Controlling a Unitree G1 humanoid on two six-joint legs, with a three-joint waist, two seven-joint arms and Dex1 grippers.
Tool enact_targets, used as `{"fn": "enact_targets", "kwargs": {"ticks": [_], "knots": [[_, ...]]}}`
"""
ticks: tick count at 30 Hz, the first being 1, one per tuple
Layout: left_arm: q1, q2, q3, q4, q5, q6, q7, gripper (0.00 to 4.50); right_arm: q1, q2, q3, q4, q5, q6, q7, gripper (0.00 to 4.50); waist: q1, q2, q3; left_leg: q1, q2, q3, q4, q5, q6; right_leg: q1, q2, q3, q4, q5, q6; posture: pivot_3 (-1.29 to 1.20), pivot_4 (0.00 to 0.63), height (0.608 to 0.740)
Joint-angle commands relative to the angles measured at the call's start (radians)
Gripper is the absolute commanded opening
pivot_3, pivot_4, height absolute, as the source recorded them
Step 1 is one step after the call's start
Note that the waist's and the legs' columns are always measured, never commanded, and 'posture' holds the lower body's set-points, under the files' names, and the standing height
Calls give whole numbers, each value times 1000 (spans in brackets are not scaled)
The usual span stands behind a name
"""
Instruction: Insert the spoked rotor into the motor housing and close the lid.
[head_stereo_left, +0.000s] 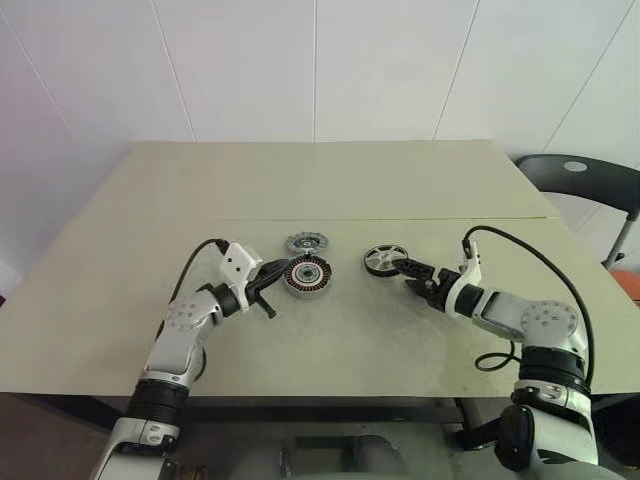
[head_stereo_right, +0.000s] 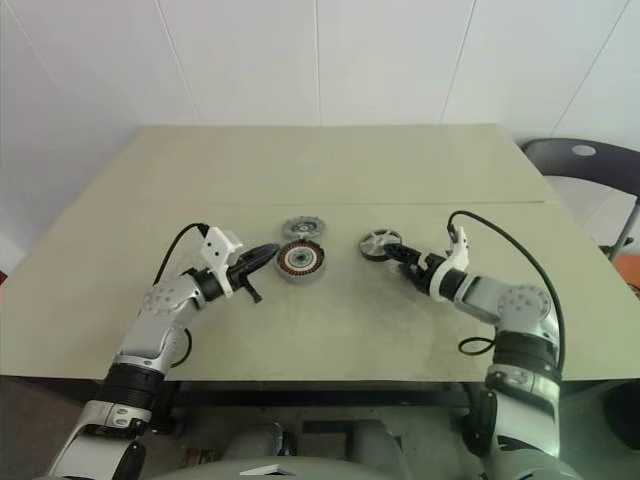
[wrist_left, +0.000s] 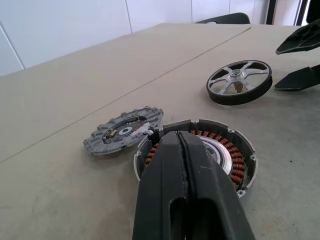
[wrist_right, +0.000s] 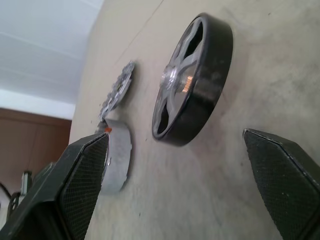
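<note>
The spoked rotor, a black ring with silvery spokes, lies flat on the table right of centre. My right gripper is open just to its right, low over the table, fingers spread wide and pointing at the rotor without touching it. The motor housing, with copper windings round a silvery hub, lies left of the rotor. My left gripper is shut and empty, its tips over the housing's left rim. The grey toothed lid rests just behind the housing, touching or nearly touching it.
The beige table has a seam running across it behind the parts. A dark chair stands off the table's far right corner. A black cable loops over my right forearm.
</note>
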Motion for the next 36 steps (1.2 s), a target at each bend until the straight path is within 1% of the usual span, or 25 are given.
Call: {"fn": "enact_targets", "kwargs": {"ticks": [1, 8, 9, 12, 14, 16, 17, 18, 20, 22, 29, 33, 36], "knots": [[-22, -4, -2, -26, 5, -7, 5, 36, -24, 28, 1, -2, -7, -31, -9, 4500, -1, 0, 0, 0, 0, 0, 0, 0, 0, 0, 0, 0, 0, 0, 0, 0, 0, 740], [-22, -7, -4, -25, 9, -8, 10, 36, -41, 47, 14, 31, -38, -86, -8, 4500, -5, 0, 0, 3, 1, 0, 0, 0, 0, 2, 1, 0, 1, 0, 0, 0, 0, 740], [-22, -7, -4, -25, 9, -8, 10, 10, -45, 49, 14, 36, -43, -95, -9, 4320, -5, 0, 0, 3, 1, 0, 0, 0, 0, 2, 1, 0, 1, 0, 0, 0, 0, 740], [-25, -9, -3, -23, 11, -9, 11, 0, -54, 55, 13, 55, -56, -120, -6, 3596, -3, 0, 0, 3, 1, 0, 0, 0, 0, 2, 0, 0, 1, 0, 0, 0, 0, 740], [-25, -9, -3, -23, 13, -9, 11, 0, -56, 61, 11, 62, -61, -134, -3, 2879, -3, 0, 0, 3, 1, 0, 0, 0, 0, 2, 0, 0, 0, 0, 0, 0, 0, 740], [-25, -10, -3, -23, 14, -9, 11, 0, -57, 70, 6, 65, -62, -149, -1, 2282, -3, 0, 0, 2, 1, 0, 0, 0, 0, 1, 0, 0, 0, 0, 0, 0, 0, 740], [-25, -10, -4, -22, 15, -9, 12, 0, -58, 73, 4, 66, -62, -156, -1, 1887, -3, 0, 0, 1, 1, 0, 0, 0, 0, 1, 0, 0, 0, 0, 0, 0, 0, 740], [-25, -10, -5, -21, 17, -11, 13, 0, -58, 77, 1, 68, -62, -161, -2, 1644, -3, 0, 0, 1, 1, 0, -1, 0, 0, 1, 0, 0, 0, 0, 0, 0, 0, 740], [-25, -11, -7, -19, 21, -12, 14, 0, -58, 83, -4, 70, -61, -169, -4, 940, -4, 0, 0, 2, 1, 0, 0, 0, 0, 1, 0, 0, 0, 0, 0, 0, 0, 740], [-25, -12, -6, -18, 24, -11, 13, 0, -57, 85, -4, 72, -62, -174, -3, 442, -3, 0, 0, 3, 1, 0, 0, 0, 0, 2, 0, 0, 1, 0, 0, 0, 0, 740], [-27, -13, -5, -15, 28, -11, 12, 0, -70, 105, -53, 79, 2, -164, 7, 411, -2, 0, 0, 3, 1, 0, 0, 0, 0, 3, 0, 0, 0, 0, 0, 0, 0, 740], [-24, -4, 6, -25, 20, -9, 8, 0, -81, 121, -93, 49, 115, -75, 53, 411, -3, 0, 0, 1, 1, 0, 0, 0, 0, 0, 0, 0, 0, 0, 0, 0, 0, 740], [-16, 10, 17, -26, 12, -12, -2, 0, -68, 127, -66, 23, 153, -4, 79, 411, -4, 1, 0, 1, 1, 0, -1, 0, 0, 0, 0, 0, 0, 0, 0, 0, 0, 740]]}}
